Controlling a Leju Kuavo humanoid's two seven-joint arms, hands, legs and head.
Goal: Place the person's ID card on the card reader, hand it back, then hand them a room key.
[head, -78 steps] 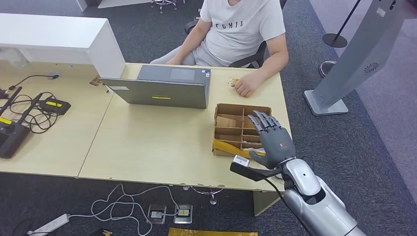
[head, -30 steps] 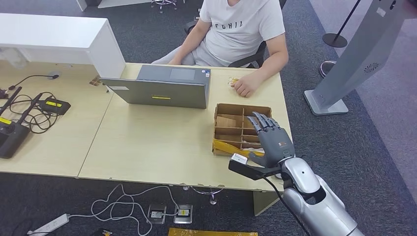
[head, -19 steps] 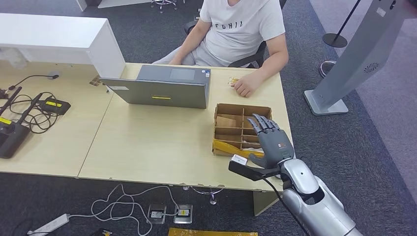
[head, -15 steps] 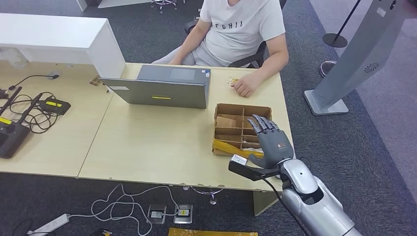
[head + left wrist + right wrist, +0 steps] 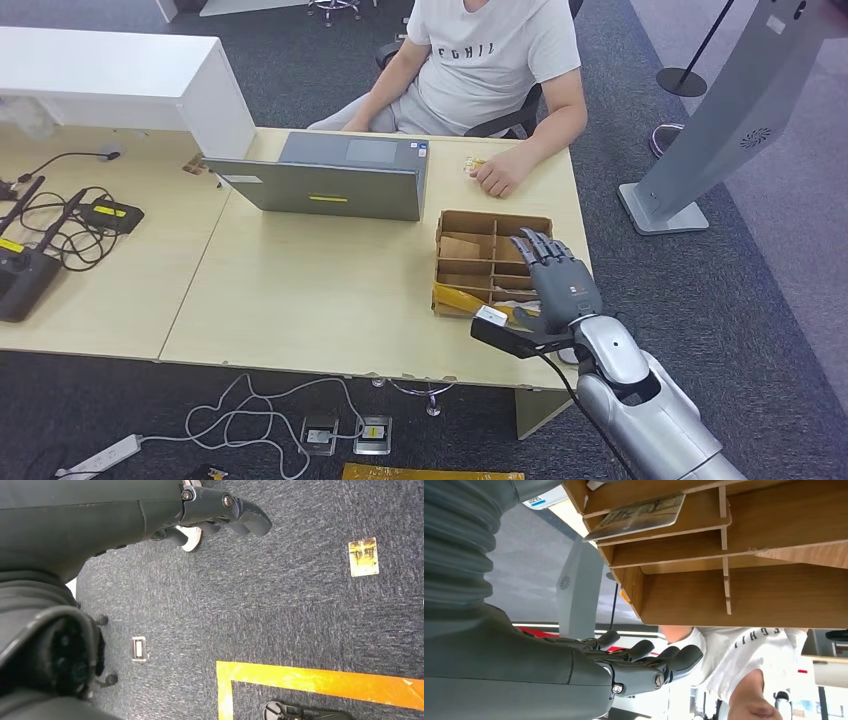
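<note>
Over compartmented cardboard box [image 5: 478,262] | right robot hand [image 5: 560,283] matte grey, fingers spread, empty | card [image 5: 639,514] glossy, tilted

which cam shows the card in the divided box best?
Right wrist view: the card leans tilted in a compartment of the divided cardboard box, close up. Head view shows the box whole, its contents small; left wrist view shows carpet.
</note>
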